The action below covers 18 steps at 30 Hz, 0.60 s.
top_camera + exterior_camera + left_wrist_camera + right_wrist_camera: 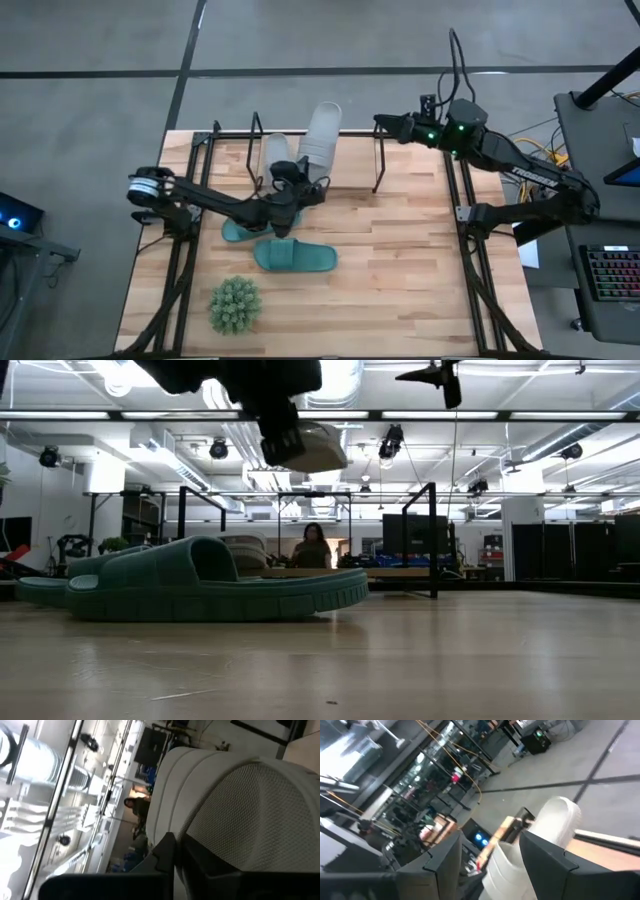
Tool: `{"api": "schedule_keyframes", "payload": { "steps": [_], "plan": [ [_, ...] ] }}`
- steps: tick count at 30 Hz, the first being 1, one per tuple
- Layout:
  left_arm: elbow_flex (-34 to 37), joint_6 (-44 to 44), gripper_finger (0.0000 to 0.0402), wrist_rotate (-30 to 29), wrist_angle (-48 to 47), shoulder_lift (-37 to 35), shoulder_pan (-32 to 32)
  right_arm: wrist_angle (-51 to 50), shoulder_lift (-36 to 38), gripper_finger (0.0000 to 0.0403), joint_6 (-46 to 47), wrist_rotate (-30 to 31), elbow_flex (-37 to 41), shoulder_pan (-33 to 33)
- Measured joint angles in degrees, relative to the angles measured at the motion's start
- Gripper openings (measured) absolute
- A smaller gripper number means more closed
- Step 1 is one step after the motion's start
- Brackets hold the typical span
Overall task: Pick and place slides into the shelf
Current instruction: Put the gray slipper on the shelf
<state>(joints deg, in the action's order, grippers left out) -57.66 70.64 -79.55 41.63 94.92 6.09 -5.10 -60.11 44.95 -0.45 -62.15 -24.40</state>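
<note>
My left gripper [303, 187] is shut on a light grey slide [322, 132], which hangs above the black wire shelf [380, 160] and shows raised in the low view [318, 448]. A second grey slide [273, 152] lies flat on the shelf's board. Two teal slides rest sole-down on the table, one [295, 257] in the open and one [238, 232] partly under my left arm. My right gripper [385, 122] stands open and high at the shelf's right end, its fingers pointing toward the held slide [555, 820] and touching nothing. My left gripper pinches the grey slide at the end nearest it [200, 845], beside a textured surface [250, 810]; the ribbed strap [185, 780] lies farther out. The fingers come level from the table's near left, along the slide. The slide is lifted clear, its far end past the table's far edge.
A small spiky green plant [235, 305] stands near the table's front left. Black frame rails [180, 270] run along both table sides. Bare wood lies to the right of the teal slides. A person [313, 545] shows in the room beyond the table.
</note>
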Motion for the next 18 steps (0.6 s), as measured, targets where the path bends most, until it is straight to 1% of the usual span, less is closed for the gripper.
{"api": "schedule_keyframes", "payload": {
  "steps": [5,11,18],
  "plan": [
    [-2.6,-4.7,0.0,-2.1,0.3,4.0,-2.5,-3.5,2.1,0.0192,0.0,-0.1,0.0,0.0],
    [-2.8,-9.0,0.0,-3.7,-0.1,8.5,-5.4,-3.6,3.2,0.0192,-0.2,-0.1,0.0,0.0],
    [-2.8,-11.4,0.0,-4.3,-0.1,10.9,-4.8,-3.7,3.4,0.0192,-2.0,0.0,0.0,0.0]
  ]
}}
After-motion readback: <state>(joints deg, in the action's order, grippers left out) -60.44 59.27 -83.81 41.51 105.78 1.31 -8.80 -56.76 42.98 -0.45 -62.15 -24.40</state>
